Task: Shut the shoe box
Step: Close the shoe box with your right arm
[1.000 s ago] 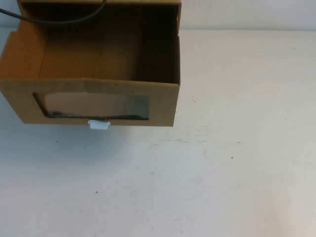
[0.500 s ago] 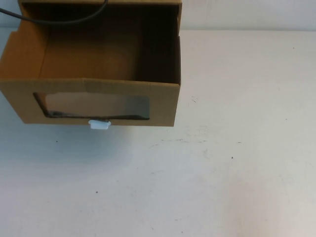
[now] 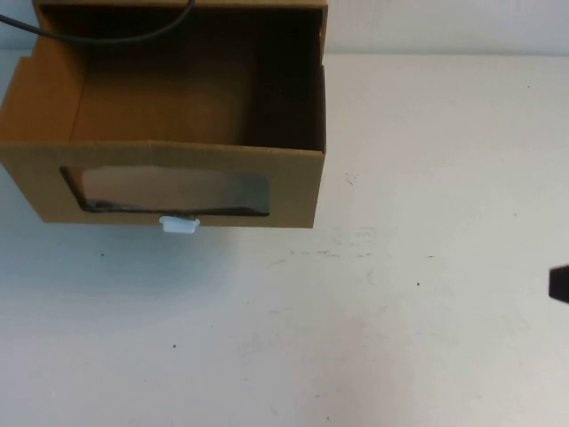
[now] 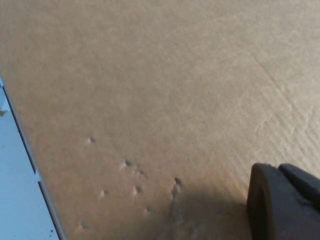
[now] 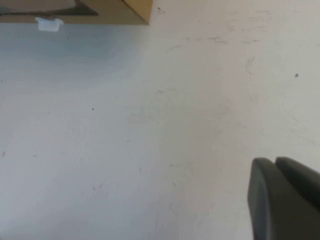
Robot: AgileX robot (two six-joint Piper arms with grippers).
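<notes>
The shoe box (image 3: 293,191) stands at the table's far left, its brown drawer pulled out and open on top. Its front panel has a dark window (image 3: 169,189) with a white pull tab (image 3: 179,224) below it. My right gripper (image 3: 560,283) just shows at the right edge, well away from the box, with its dark fingers together and nothing in them. The right wrist view shows this gripper (image 5: 276,165) over bare table, with the box corner (image 5: 135,10) and tab (image 5: 49,23) far off. My left gripper (image 4: 277,167) is shut, close against a cardboard face (image 4: 160,90), and is hidden in the high view.
A black cable (image 3: 116,36) curves over the back of the open drawer. The white table (image 3: 400,338) stretches in front of and to the right of the box, marked with small scuffs and specks. A strip of table (image 4: 15,190) shows beside the cardboard in the left wrist view.
The dark tip of my right gripper has come into the high view at the right edge. The box and its drawer have not moved.
</notes>
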